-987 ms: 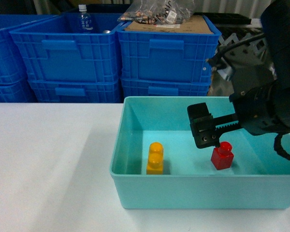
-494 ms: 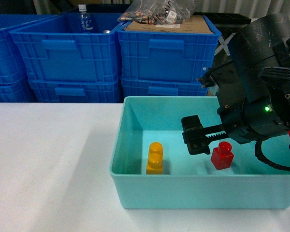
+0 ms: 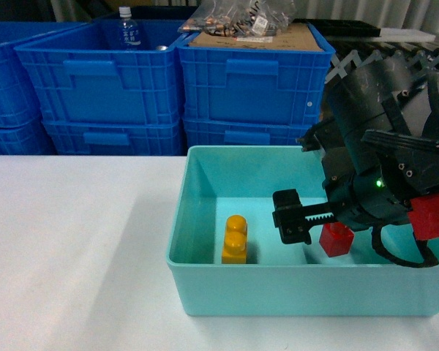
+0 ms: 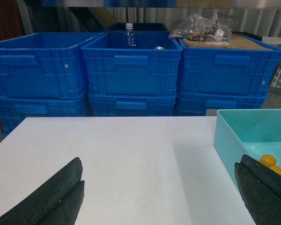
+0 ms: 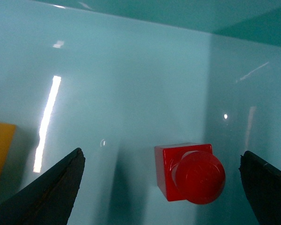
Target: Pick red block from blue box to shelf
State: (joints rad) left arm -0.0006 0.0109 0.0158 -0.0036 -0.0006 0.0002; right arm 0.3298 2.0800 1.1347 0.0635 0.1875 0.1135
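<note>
The right arm reaches down from the right of the head view into the blue box (image 3: 205, 289), its bulky black wrist tilted forward and a toothed rail with a dark finger block pointing toward the box's middle; the right gripper (image 5: 161, 192) hangs low over the box floor with its fingers (image 5: 51, 192) spread wide apart, one at each lower corner of the right wrist view. The red block (image 5: 189, 171) sits upright on the floor between those fingers, nearer the right one, touching neither; in the head view the red block (image 3: 336, 239) shows only partly, just below the gripper body, in the right half of the box. A yellow brick (image 3: 235, 240) stands upright in the left part of the same box, well apart from the red one. The left gripper (image 4: 161, 197) hovers well above the white surface (image 4: 122, 159) left of the box, fingers (image 4: 56, 199) wide apart and holding nothing. Dark blue crates (image 3: 110, 80) are stacked behind the surface
</note>
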